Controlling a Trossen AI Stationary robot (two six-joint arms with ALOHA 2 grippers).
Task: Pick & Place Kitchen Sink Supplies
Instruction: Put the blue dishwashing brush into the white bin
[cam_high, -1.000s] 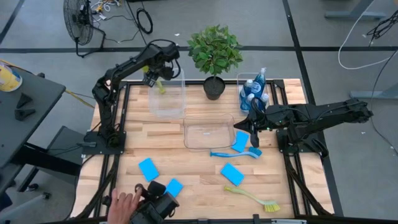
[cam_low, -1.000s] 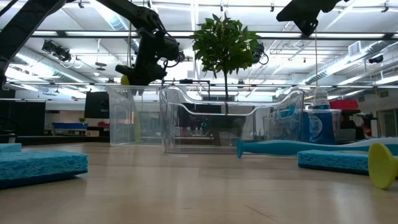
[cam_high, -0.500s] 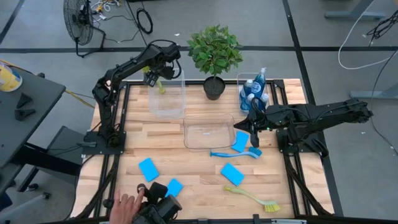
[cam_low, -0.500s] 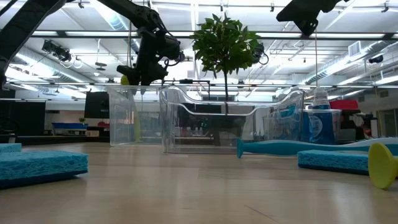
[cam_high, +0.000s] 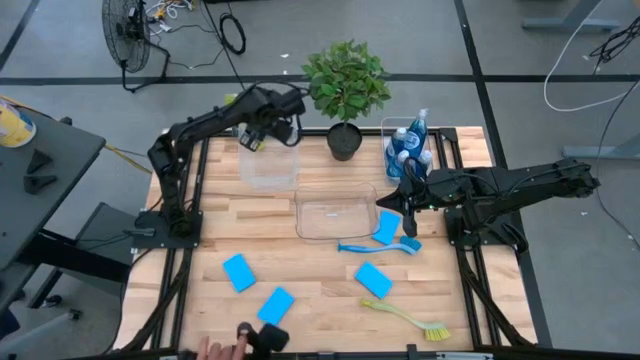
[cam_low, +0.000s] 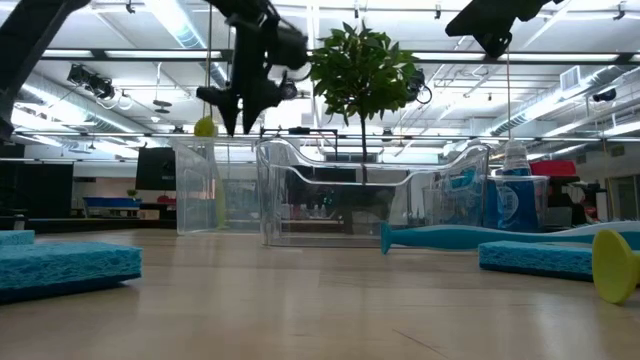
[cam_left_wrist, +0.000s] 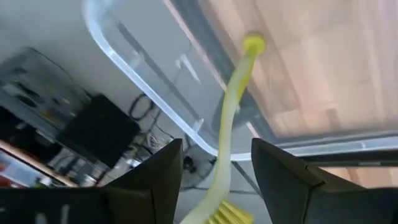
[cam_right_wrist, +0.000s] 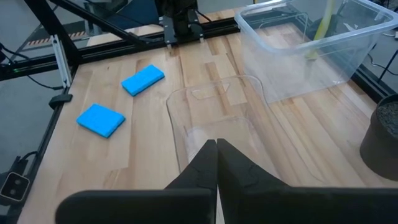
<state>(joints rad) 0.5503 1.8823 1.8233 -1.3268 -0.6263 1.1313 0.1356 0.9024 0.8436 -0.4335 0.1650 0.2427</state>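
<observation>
My left gripper (cam_high: 272, 118) is open above the far-left clear bin (cam_high: 268, 160). A yellow-green brush (cam_left_wrist: 231, 118) stands in that bin, handle end (cam_left_wrist: 253, 43) down and head (cam_low: 205, 127) up above the rim. My open fingers stand on either side of it without touching. My right gripper (cam_right_wrist: 216, 146) is shut and empty, high over the middle bin's (cam_high: 335, 212) right end. On the table lie several blue sponges (cam_high: 239, 271), a blue brush (cam_high: 380, 247) and a second yellow-green brush (cam_high: 405, 318). Blue-liquid bottles (cam_high: 410, 145) stand in the far-right bin.
A potted plant (cam_high: 345, 90) stands at the far edge between the bins. A person's hand (cam_high: 212, 349) with a black object (cam_high: 265, 338) is at the table's near edge.
My left gripper has gone up and slightly toward the table's right, its open fingers still on either side of the yellow-green brush, which stays standing in the bin. The person's hand and black object have drawn back toward the near edge, uncovering a sponge.
</observation>
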